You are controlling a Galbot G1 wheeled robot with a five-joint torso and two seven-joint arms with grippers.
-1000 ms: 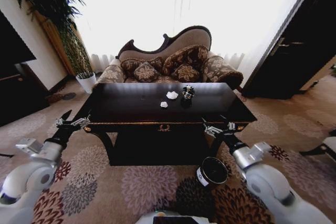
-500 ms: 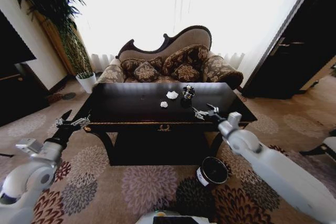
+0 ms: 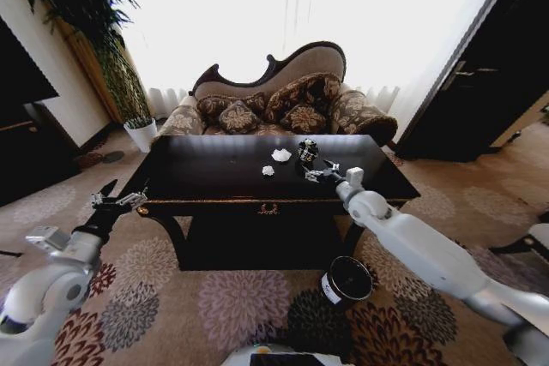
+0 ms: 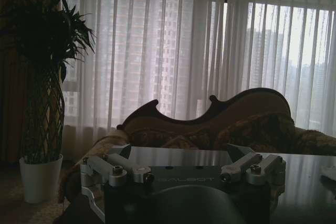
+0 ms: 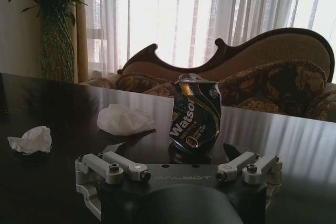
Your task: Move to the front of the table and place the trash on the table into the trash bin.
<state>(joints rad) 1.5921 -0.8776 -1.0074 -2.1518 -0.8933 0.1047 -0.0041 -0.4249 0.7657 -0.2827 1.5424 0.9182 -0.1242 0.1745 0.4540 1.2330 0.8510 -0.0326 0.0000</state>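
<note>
Over the bench [image 3: 214,179], the right end effector [image 3: 319,171] is hovering just near of the crumpled can [image 3: 307,152], fingers spread wide. Beside the bench's left corner, the left end effector [image 3: 120,196] is waiting, also spread wide.

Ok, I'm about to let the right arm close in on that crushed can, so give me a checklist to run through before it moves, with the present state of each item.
1. Right gripper open: ok, jaws spread in the right wrist view.
2. Aligned with the crushed dark blue metal can: ok, it stands upright, centred ahead of the fingers.
3. Can free of clutter: ok, the nearer white crumpled paper wad lies beside it, apart.
4. Small round dark brown trash bin upright: ok, it stands on the carpet by the dark glossy wooden table.
5. Left gripper out of the way: ok, at the table's left corner.
</note>
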